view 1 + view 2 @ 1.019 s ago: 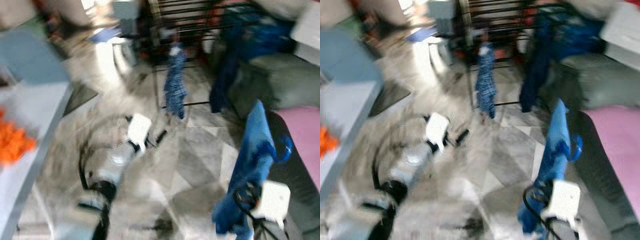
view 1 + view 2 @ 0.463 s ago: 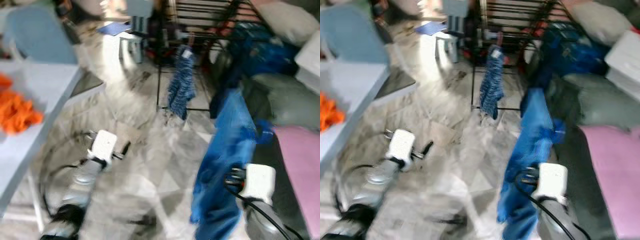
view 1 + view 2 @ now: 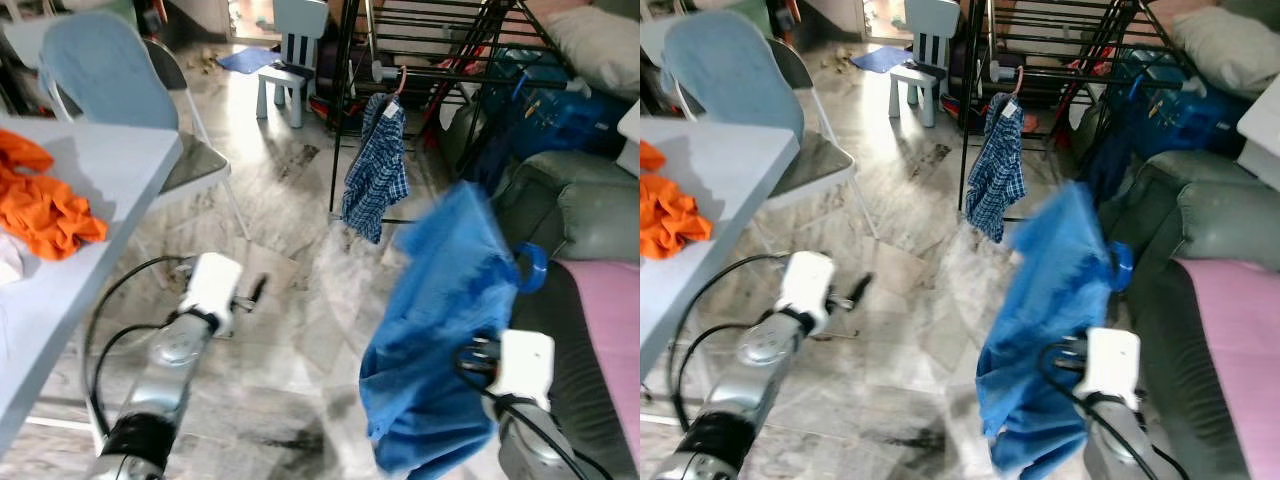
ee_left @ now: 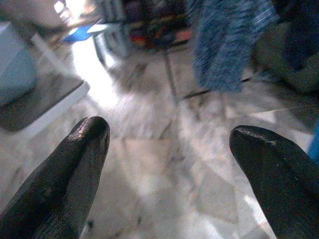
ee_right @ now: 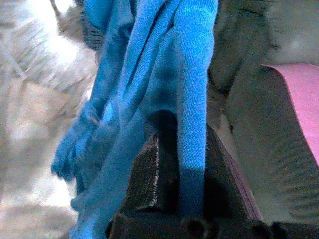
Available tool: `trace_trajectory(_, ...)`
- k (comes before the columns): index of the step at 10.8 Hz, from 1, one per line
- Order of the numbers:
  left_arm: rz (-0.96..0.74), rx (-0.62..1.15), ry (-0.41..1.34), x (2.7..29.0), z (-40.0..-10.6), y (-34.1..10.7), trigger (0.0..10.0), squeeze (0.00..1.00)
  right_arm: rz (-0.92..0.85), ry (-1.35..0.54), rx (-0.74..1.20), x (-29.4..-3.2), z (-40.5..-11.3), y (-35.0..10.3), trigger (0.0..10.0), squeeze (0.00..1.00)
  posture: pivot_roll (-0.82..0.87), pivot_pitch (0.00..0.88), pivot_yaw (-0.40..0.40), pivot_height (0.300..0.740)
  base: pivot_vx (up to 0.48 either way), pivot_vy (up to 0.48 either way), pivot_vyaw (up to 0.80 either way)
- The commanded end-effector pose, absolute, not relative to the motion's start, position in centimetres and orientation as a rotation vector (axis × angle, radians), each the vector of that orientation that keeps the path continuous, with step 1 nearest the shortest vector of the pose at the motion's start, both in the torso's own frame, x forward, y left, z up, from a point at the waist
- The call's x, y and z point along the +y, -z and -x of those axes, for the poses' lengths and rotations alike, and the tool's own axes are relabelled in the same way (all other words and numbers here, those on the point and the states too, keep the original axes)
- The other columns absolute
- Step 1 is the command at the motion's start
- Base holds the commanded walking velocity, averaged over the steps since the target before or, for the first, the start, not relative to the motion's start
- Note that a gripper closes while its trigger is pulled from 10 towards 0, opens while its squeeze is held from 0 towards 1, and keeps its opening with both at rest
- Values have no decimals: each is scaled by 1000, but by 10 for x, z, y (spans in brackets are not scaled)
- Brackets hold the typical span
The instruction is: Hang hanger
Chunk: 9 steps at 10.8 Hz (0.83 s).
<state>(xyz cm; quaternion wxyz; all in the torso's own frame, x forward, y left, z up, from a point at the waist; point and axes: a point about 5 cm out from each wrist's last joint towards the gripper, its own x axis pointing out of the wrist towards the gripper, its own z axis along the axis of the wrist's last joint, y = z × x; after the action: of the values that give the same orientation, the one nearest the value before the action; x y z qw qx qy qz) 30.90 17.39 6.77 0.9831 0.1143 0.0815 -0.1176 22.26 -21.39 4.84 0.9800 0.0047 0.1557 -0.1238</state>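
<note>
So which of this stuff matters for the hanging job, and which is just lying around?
Job:
- blue garment, on a blue hanger, clamped in the right gripper
- black drying rack, with a checked shirt already hanging
- left gripper, open, holding nothing

Lying about:
- orange cloth on the white table
- folding chair
- small child's chair
- grey sofa

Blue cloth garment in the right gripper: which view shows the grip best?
The right wrist view: the black fingers are shut on the blue cloth garment. The eye views show the garment draped whole above the right gripper's white wrist, fingers in view but small.
</note>
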Motion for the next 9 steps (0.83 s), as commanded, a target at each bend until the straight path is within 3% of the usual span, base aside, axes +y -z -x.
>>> trace_trajectory(1,-200,217,184,184,-299,-60,10000,0,21,305,253,-214,-228,-62,10000,0,142,0,-30,740,0,0,0)
trace_trajectory(3,-252,237,273,171,-279,-50,10000,0,-59,220,230,-200,-216,-68,10000,0,100,0,-48,740,0,0,0)
trace_trajectory(5,-314,141,422,158,-308,-78,10000,0,-20,161,259,-206,-212,-69,10000,0,85,0,-96,740,0,0,0)
trace_trajectory(7,-269,164,425,155,-314,-80,10000,0,-32,180,228,-206,-211,-78,10000,0,49,0,-65,740,0,0,0)
trace_trajectory(9,-205,173,397,151,-291,-68,10000,0,-135,198,134,-198,-201,-92,10000,0,37,0,-44,740,0,0,0)
